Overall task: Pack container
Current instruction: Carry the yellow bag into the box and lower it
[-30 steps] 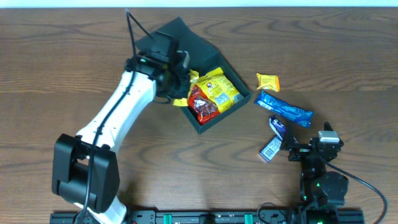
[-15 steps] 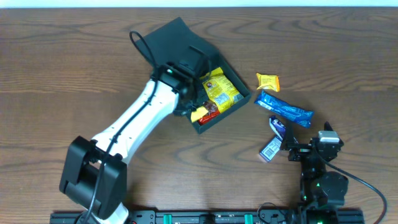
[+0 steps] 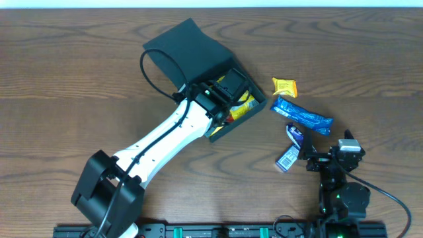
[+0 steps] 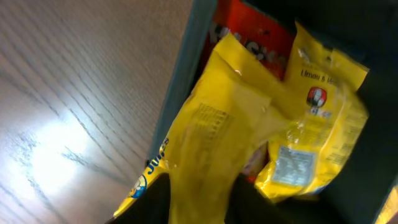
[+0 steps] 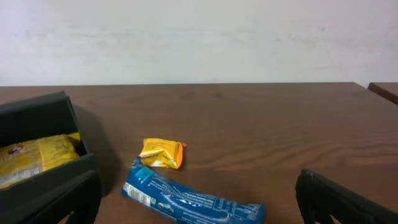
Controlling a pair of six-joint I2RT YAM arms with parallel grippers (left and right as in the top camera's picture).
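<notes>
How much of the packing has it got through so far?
Done: a yellow packet and a red packet lie inside the container. In hand: the left gripper hangs over it with a second yellow packet right at its tip; whether it grips it is unclear. Left: a small yellow packet, a blue packet, a purple packet and a white packet lie on the table near the open right gripper.

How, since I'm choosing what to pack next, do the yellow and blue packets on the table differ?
The yellow packet is short and squarish; the blue packet is long and narrow. The yellow packet lies nearer the table's far edge than the blue packet. Both rest on it, outside the box.
</notes>
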